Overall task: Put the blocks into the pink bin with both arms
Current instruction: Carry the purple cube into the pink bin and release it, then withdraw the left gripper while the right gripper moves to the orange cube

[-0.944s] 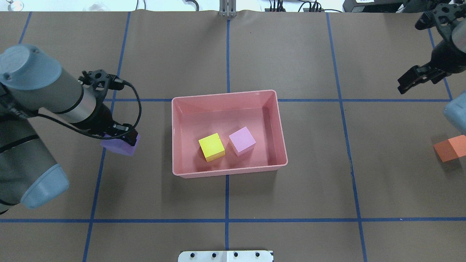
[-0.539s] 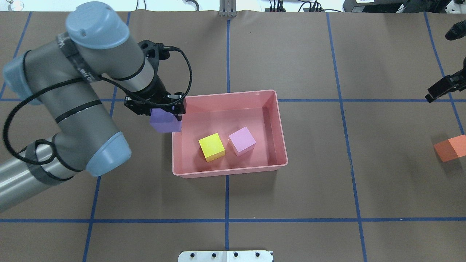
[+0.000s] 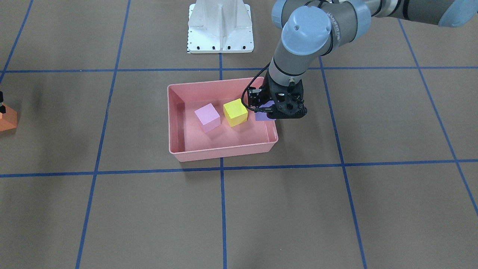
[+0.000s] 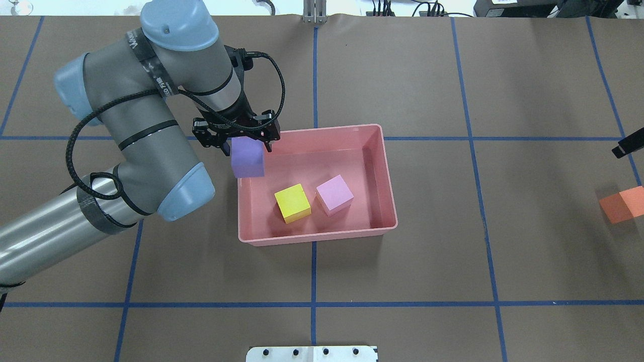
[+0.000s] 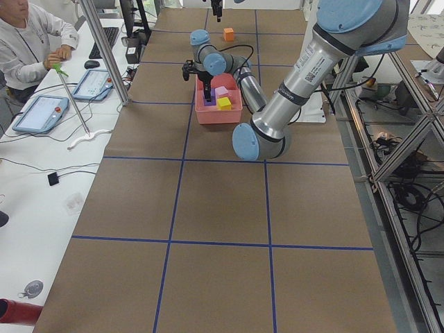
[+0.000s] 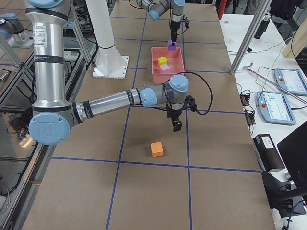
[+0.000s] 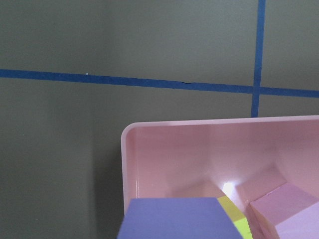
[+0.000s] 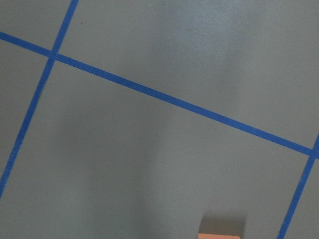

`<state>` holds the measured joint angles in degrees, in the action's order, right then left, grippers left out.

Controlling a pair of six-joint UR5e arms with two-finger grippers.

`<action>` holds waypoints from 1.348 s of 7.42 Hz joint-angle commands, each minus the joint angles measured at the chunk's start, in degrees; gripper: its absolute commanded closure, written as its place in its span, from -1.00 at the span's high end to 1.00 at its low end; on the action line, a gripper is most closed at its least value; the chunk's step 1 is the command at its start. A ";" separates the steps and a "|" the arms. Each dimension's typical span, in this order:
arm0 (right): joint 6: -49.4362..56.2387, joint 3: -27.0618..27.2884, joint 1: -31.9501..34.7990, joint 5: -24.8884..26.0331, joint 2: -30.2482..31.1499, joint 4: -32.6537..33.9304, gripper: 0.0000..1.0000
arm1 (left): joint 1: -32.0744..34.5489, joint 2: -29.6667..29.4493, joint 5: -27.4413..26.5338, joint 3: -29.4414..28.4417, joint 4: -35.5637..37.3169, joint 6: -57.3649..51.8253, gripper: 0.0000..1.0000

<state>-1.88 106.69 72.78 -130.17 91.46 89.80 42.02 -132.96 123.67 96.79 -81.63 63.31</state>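
Observation:
My left gripper (image 4: 246, 143) is opening and lets go of the purple cube (image 4: 247, 160) above the far left corner of the pink bin (image 4: 317, 236). The purple cube also fills the bottom of the left wrist view (image 7: 174, 219). The yellow cube (image 4: 292, 202) and the light pink cube (image 4: 334, 194) lie side by side in the bin. The orange cube (image 4: 622, 203) sits on the table at the far right. My right gripper (image 6: 176, 126) hangs a little beyond the orange cube (image 6: 156, 149); only its tip (image 4: 626, 147) shows overhead, and I cannot tell whether it is open.
The white pedestal base (image 3: 220, 26) stands at the robot's side of the table. Blue tape lines grid the brown table cover. An operator (image 5: 28, 41) sits at a side desk with tablets.
My left arm has lifted the purple cube off the table at the left and swung it right, over the bin's corner. My right gripper has drawn back toward the right edge.

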 commanded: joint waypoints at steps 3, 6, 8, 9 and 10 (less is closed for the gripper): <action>6.70 -0.78 3.06 0.09 4.24 -0.42 1.00 | 2.01 6.87 0.34 7.75 0.42 -4.65 1.00; 8.83 -1.39 4.04 0.18 9.33 -3.03 1.00 | 10.16 23.76 0.69 15.79 0.25 -30.79 1.00; -0.94 -6.90 3.95 0.27 10.40 -16.51 1.00 | 15.87 31.59 0.52 16.41 -0.37 -49.50 1.00; -5.45 -9.71 3.87 0.10 10.32 -23.38 1.00 | 19.30 33.62 0.60 16.32 -0.28 -55.95 1.00; -9.15 -11.57 3.08 -0.08 10.66 -28.58 1.00 | 20.90 34.43 0.69 16.41 -0.37 -57.84 1.00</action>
<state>-5.47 98.05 76.51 -130.06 101.76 69.03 59.91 -100.60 124.28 113.10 -81.92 11.03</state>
